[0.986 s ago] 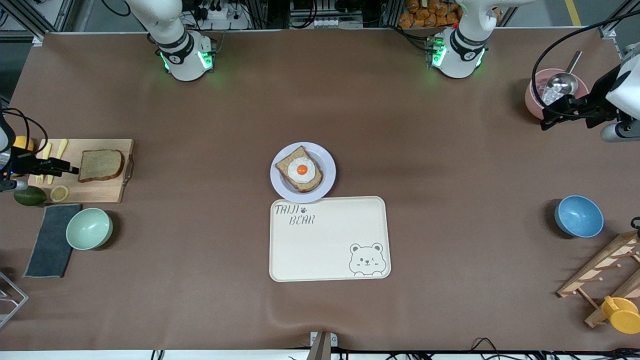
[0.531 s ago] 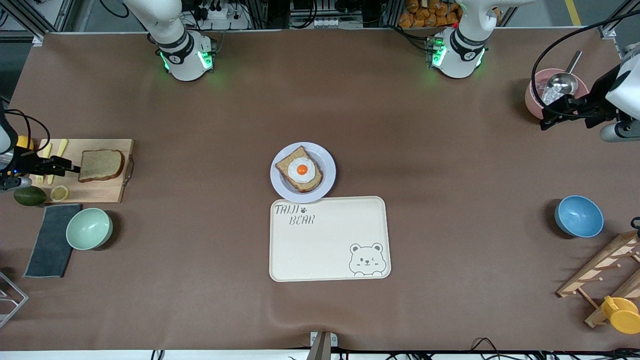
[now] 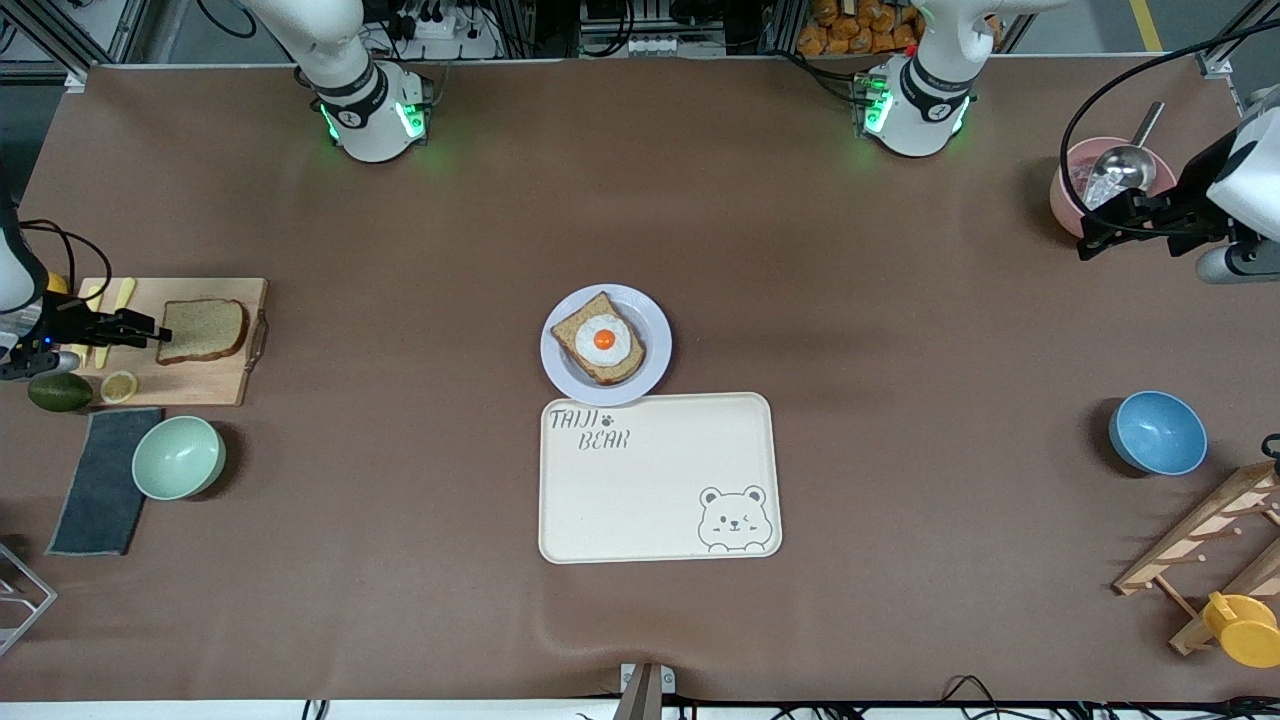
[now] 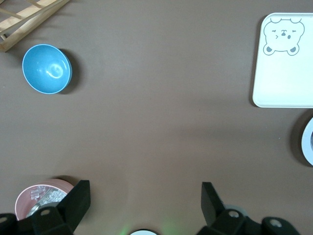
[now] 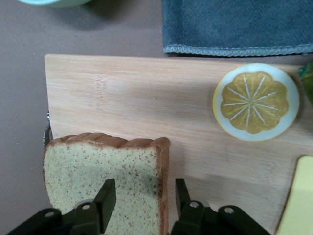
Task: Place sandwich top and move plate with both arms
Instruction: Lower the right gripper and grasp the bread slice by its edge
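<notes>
Brown table mat | tray bare | mint bowl, blue bowl hold nothing | plate carries egg slice, touching tray | sandwich top on cutting board | right gripper spread astride its crust edge; step: grasping, next pinch and lift | left gripper wide, waiting beside pink bowl with scoop

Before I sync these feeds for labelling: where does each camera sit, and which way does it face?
Front view: high across the table, facing both arm bases; plate central.
Left wrist view: on the left arm, looking down past the left gripper, open, over bare table by the pink bowl.
Right wrist view: looking down past the right gripper, open astride the sandwich top.
Shared: the table mat.
</notes>
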Motion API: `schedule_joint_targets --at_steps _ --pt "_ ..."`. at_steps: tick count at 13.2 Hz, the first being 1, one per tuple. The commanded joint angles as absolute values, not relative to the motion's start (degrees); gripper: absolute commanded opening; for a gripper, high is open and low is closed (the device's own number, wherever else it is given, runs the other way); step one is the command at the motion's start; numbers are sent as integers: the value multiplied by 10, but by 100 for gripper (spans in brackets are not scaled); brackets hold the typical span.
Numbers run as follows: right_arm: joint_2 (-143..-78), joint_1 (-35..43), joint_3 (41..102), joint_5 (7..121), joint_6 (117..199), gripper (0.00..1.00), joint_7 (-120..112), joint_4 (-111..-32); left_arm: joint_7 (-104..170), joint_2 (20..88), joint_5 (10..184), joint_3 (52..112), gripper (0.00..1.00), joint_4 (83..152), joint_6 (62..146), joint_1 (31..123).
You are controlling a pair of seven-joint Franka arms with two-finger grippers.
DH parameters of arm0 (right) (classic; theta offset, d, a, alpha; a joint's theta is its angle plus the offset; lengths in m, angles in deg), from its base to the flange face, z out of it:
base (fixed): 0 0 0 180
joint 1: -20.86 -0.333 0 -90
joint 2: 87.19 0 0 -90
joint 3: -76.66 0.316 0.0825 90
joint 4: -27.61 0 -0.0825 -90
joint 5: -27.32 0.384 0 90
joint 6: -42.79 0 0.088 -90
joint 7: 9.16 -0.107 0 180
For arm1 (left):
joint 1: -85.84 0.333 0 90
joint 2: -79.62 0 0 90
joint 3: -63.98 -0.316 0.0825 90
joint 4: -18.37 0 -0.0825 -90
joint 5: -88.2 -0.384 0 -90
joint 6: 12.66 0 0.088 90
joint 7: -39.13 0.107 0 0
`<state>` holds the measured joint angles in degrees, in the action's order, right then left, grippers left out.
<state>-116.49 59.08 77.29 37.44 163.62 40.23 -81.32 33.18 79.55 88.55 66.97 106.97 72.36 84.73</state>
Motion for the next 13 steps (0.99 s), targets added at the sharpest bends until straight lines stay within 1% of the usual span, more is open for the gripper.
schedule_joint_targets --at_steps 1,4,8,9,12,13 --pt "-1169 605 782 385 1646 51 419 -815 319 794 893 673 100 1067 716 851" --pt "-1171 607 782 385 1646 47 429 -816 319 794 893 673 100 1068 716 850" --pt "-1182 616 782 385 1651 44 442 -815 318 793 892 672 100 1071 717 849" --pt "-1182 616 782 385 1650 41 442 -815 318 793 892 673 100 1072 721 849" --pt "-1182 610 782 385 1648 7 441 -815 318 792 893 673 100 1072 723 848" --pt "-1181 609 782 385 1646 2 441 -815 318 791 893 673 100 1072 725 848"
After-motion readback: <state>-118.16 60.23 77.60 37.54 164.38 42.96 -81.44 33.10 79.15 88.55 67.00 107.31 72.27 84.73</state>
